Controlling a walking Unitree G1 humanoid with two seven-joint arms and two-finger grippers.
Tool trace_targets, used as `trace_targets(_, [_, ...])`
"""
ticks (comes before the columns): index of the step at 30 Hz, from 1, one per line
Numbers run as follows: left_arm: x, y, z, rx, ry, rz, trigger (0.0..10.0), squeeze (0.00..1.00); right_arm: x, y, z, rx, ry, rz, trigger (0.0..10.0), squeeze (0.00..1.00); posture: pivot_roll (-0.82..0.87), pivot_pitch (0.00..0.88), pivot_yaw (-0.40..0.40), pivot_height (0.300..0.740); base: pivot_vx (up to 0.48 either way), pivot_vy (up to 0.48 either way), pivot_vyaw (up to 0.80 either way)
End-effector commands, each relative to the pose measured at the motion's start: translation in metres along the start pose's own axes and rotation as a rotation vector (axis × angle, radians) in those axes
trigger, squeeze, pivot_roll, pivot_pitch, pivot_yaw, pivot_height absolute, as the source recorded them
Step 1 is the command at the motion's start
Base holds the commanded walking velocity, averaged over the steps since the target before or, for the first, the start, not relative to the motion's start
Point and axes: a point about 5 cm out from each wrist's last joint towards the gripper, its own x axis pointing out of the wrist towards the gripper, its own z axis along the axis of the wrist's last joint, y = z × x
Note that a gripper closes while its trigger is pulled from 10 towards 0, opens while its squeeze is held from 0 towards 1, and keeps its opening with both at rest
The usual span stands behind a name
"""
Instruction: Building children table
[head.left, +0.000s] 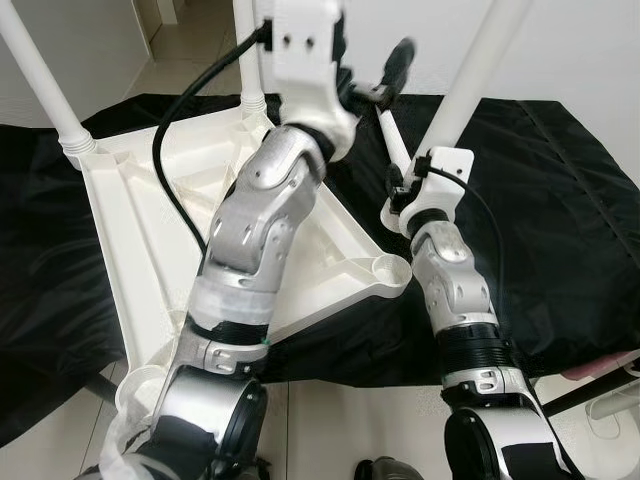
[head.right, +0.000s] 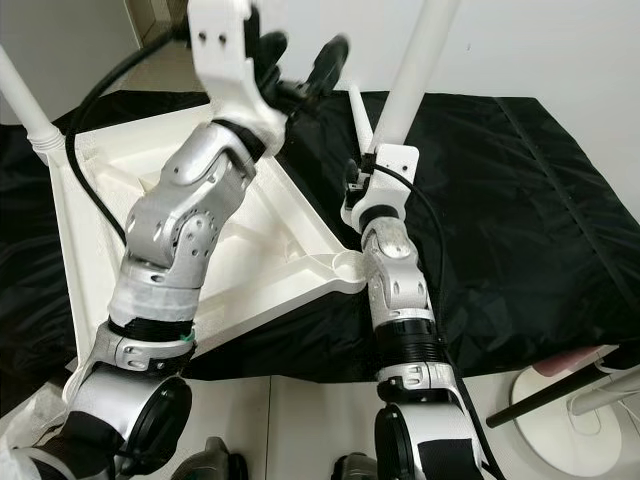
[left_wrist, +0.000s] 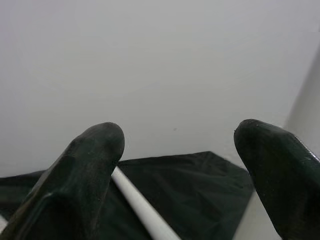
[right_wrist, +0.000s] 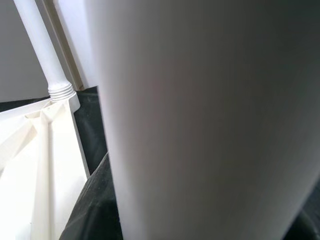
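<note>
**Table top upside down, one leg in the right gripper**

While the left gripper (left_wrist: 177, 165) hangs in the air with its two black fingers (left_wrist: 85, 170) spread wide and nothing between them, the right gripper (head.left: 402, 195) is closed around a white table leg (head.left: 478, 62), which stands steeply tilted and runs up past the top of the head views. In the right wrist view that leg (right_wrist: 200, 115) sits right against the camera. A second loose leg (head.left: 392, 135), thinner at its tip, lies on the black cloth (head.left: 560, 200) between the two grippers; the left wrist view shows it (left_wrist: 142, 210) passing just under one finger.

The white table top (head.left: 150, 230) lies underside up on the cloth, its ribs showing. Two legs are already screwed into its far corners, one at the robot's left (head.left: 40, 80) and one behind the left arm (head.left: 247, 50). The near corner socket (head.left: 385, 268) is open, just beside the right forearm.
</note>
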Motion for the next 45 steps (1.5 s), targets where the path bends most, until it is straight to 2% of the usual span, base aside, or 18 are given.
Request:
trace_targets(1, [-0.003, 0.010, -0.012, 0.042, 0.046, 0.074, 10.0, 0.00, -0.002, -0.002, 0.005, -0.012, -0.040, -0.002, 10.0, 0.00, -0.03, 0.000, 0.020, 0.740, 0.000, 0.000, 0.00])
trace_targets(3, [-0.011, 0.026, -0.028, 0.110, 0.109, 0.146, 10.0, 0.00, -0.006, -0.004, 0.003, -0.038, -0.041, 0.002, 10.0, 0.00, -0.04, 0.000, 0.023, 0.740, 0.000, 0.000, 0.00])
trace_targets(4, [-0.011, 0.026, -0.028, 0.110, 0.109, 0.146, 10.0, 0.00, -0.006, -0.004, 0.003, -0.038, -0.041, 0.002, 10.0, 0.00, -0.04, 0.000, 0.023, 0.740, 0.000, 0.000, 0.00])
trace_targets(6, [-0.020, 0.040, -0.041, 0.140, 0.170, 0.208, 10.0, 0.00, -0.012, -0.004, 0.003, -0.053, -0.067, 0.013, 10.0, 0.00, -0.04, 0.000, 0.027, 0.740, 0.000, 0.000, 0.00])
trace_targets(9, [-0.029, 0.050, -0.051, 0.175, 0.215, 0.259, 10.0, 0.00, -0.018, -0.004, 0.004, -0.061, -0.100, 0.012, 10.0, 0.00, -0.04, 0.000, 0.031, 0.740, 0.000, 0.000, 0.00])
trace_targets(15, [-0.038, 0.057, -0.060, 0.185, 0.259, 0.291, 10.0, 0.00, -0.024, -0.007, 0.005, -0.054, -0.124, -0.005, 10.0, 0.00, -0.04, 0.000, 0.034, 0.740, 0.000, 0.000, 0.00])
trace_targets(16, [-0.051, 0.059, -0.067, 0.176, 0.286, 0.293, 10.0, 0.00, -0.033, -0.011, 0.004, -0.079, -0.147, 0.005, 10.0, 0.00, -0.05, 0.000, 0.037, 0.740, 0.000, 0.000, 0.00])
trace_targets(17, [-0.055, 0.058, -0.070, 0.169, 0.294, 0.287, 10.0, 0.00, -0.038, -0.012, 0.004, -0.091, -0.158, 0.015, 10.0, 0.00, -0.05, 0.000, 0.037, 0.740, 0.000, 0.000, 0.00])
trace_targets(21, [-0.061, 0.056, -0.072, 0.162, 0.302, 0.277, 10.0, 0.00, -0.044, -0.012, 0.004, -0.099, -0.167, 0.040, 10.0, 0.00, -0.05, 0.000, 0.041, 0.740, 0.000, 0.000, 0.00])
trace_targets(24, [-0.080, 0.062, -0.080, 0.205, 0.327, 0.291, 10.0, 0.00, -0.055, -0.018, 0.000, -0.135, -0.155, 0.029, 10.0, 0.00, -0.06, 0.000, 0.048, 0.740, 0.000, 0.000, 0.00])
trace_targets(25, [-0.080, 0.062, -0.080, 0.205, 0.327, 0.291, 10.0, 0.00, -0.055, -0.018, 0.000, -0.135, -0.155, 0.029, 10.0, 0.00, -0.06, 0.000, 0.048, 0.740, 0.000, 0.000, 0.00])
trace_targets(27, [-0.086, 0.067, -0.082, 0.220, 0.336, 0.317, 10.0, 0.00, -0.058, -0.022, -0.001, -0.145, -0.151, 0.018, 10.0, 0.00, -0.07, 0.000, 0.050, 0.740, 0.000, 0.000, 0.00])
trace_targets(29, [-0.096, 0.082, -0.082, 0.258, 0.350, 0.383, 10.0, 0.00, -0.061, -0.027, -0.001, -0.170, -0.149, 0.012, 10.0, 0.00, -0.07, 0.000, 0.048, 0.740, 0.000, 0.000, 0.00])
trace_targets(31, [-0.096, 0.082, -0.082, 0.258, 0.350, 0.383, 10.0, 0.00, -0.061, -0.027, -0.001, -0.170, -0.149, 0.012, 10.0, 0.00, -0.07, 0.000, 0.048, 0.740, 0.000, 0.000, 0.00])
trace_targets(32, [-0.105, 0.095, -0.081, 0.285, 0.363, 0.455, 10.0, 0.00, -0.062, -0.032, -0.001, -0.187, -0.143, 0.006, 10.0, 0.00, -0.07, 0.000, 0.037, 0.740, 0.000, 0.000, 0.00])
trace_targets(38, [-0.112, 0.108, -0.077, 0.313, 0.349, 0.531, 10.0, 0.00, -0.061, -0.035, 0.001, -0.193, -0.144, 0.008, 10.0, 0.00, -0.06, 0.005, 0.032, 0.740, 0.000, 0.000, 0.00])
trace_targets(39, [-0.114, 0.110, -0.074, 0.321, 0.320, 0.551, 10.0, 0.00, -0.060, -0.035, 0.002, -0.193, -0.148, 0.011, 10.0, 0.00, -0.06, 0.010, 0.032, 0.740, 0.000, 0.000, 0.00])
trace_targets(45, [-0.117, 0.106, -0.070, 0.317, 0.229, 0.557, 10.0, 0.00, -0.060, -0.033, 0.004, -0.187, -0.162, 0.022, 10.0, 0.00, -0.05, 0.015, 0.032, 0.740, 0.000, 0.000, 0.00])
